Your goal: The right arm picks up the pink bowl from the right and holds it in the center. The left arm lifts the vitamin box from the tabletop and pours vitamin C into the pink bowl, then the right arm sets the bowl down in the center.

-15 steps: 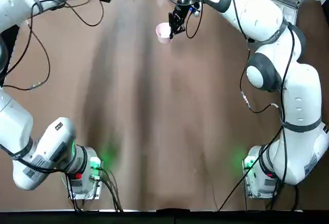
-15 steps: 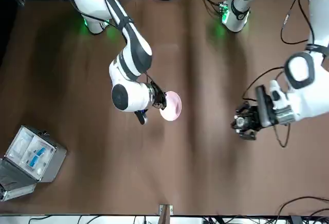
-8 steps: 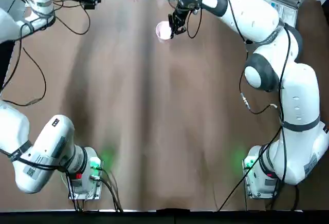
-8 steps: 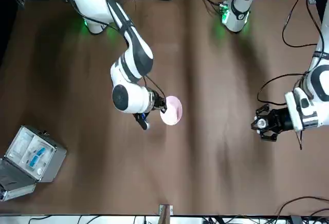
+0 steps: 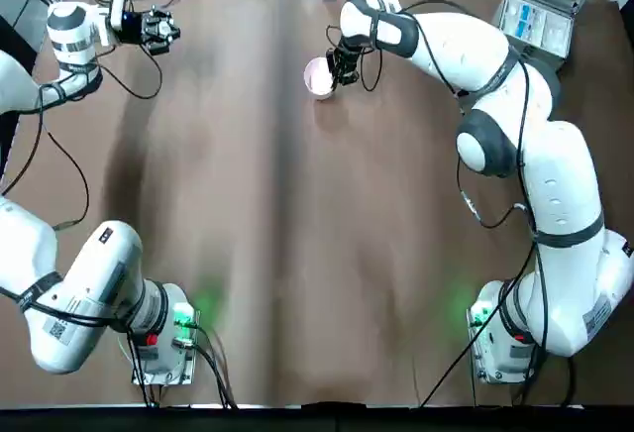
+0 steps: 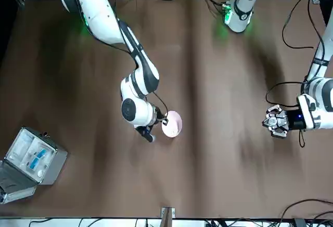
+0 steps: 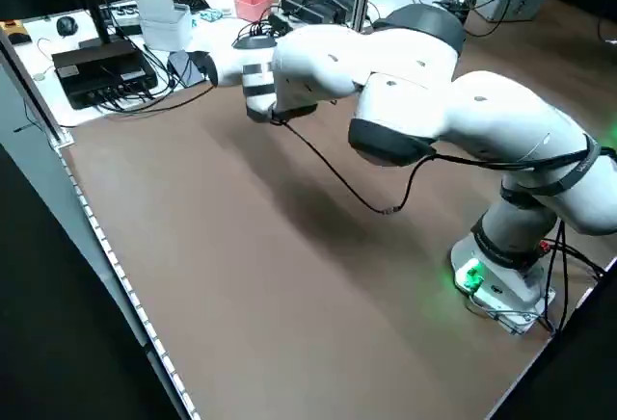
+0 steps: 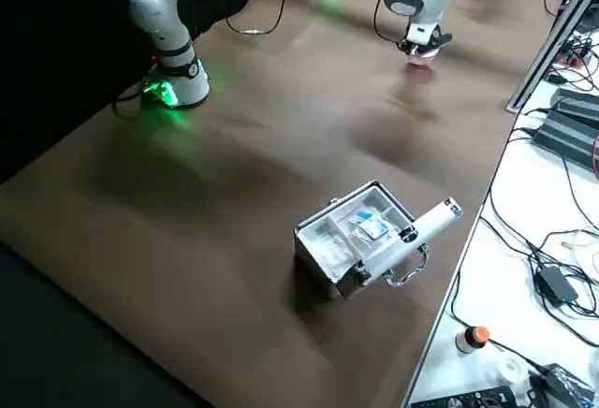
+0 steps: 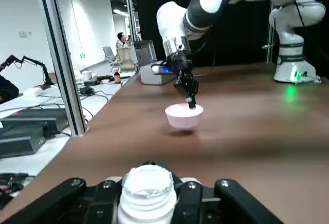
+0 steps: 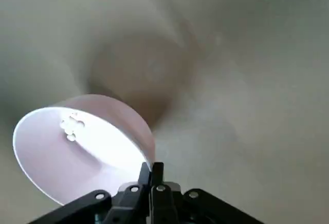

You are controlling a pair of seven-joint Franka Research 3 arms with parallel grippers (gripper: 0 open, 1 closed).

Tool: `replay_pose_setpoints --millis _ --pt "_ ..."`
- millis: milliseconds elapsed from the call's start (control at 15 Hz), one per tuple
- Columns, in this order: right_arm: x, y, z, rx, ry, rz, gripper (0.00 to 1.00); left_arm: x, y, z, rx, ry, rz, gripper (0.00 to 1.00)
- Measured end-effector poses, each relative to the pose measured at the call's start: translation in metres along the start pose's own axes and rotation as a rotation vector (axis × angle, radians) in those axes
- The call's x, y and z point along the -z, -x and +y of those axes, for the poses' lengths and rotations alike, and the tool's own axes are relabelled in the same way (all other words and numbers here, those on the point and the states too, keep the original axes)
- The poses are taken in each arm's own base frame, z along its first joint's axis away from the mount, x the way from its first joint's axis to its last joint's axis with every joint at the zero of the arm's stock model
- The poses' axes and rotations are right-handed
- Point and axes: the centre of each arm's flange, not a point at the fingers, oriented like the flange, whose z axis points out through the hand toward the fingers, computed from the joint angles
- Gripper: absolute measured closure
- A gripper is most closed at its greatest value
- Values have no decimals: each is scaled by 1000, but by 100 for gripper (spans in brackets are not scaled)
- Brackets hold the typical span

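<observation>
On the left, the bulky white left arm with grey joints (image 5: pixel 74 293) reaches to the far left part of the brown table (image 5: pixel 297 214). Its small black claw (image 5: pixel 164 31) is closed around the tiny white roundish vitamin box (image 9: pixel 147 196), which sits between the fingers in the left wrist view.

To the right of that, near the middle of the table's far side, the small round pale pink bowl (image 5: pixel 318 77) is held just above the tabletop, its shadow beneath it. A few small white pieces (image 10: pixel 71 126) lie together inside it. The matching white right arm (image 5: pixel 555 184) stretches in from the right, and its small black claw (image 10: pixel 152 167) is closed on the bowl's rim.

Farthest right, near the far edge, stands a grey hinged case (image 6: pixel 39 156), lid open, with blue and white contents in its compartments.
</observation>
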Motion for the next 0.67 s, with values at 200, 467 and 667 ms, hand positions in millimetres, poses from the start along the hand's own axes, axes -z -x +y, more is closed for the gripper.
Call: replay_pose_setpoints --millis 200,467,667 --pt "-5 0 1 12 7 -2 98 7 29 12 17 9 -5 90" --pt "-12 -2 4 12 15 -5 98 -13 91 33 38 20 46 90" --pt "-18 -5 7 10 23 -8 98 -31 130 48 57 27 87 90"
